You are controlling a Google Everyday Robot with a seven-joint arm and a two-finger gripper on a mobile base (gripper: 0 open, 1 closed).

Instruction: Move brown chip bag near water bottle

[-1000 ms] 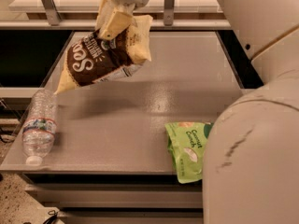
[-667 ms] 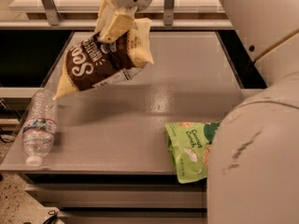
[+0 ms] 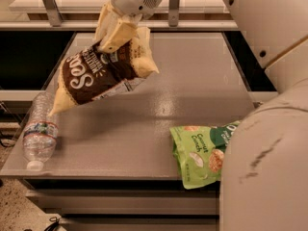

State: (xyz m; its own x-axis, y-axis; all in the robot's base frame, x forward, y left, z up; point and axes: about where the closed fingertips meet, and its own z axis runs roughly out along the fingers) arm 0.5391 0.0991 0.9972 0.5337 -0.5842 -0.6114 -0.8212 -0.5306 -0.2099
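The brown chip bag, dark brown with white lettering and cream-yellow edges, hangs tilted in the air over the left part of the grey table. My gripper is shut on its upper right end and holds it up. The bag's lower left corner points down toward the water bottle. The bottle is clear, with a white cap and a label band, and lies on its side at the table's left front edge, cap toward the front.
A green coconut chip bag lies near the table's front right edge, partly hidden by my arm. Metal rails stand behind the table.
The gripper with the brown chip bag has shifted slightly left and down, toward the water bottle. The bottle and the green bag have not moved.
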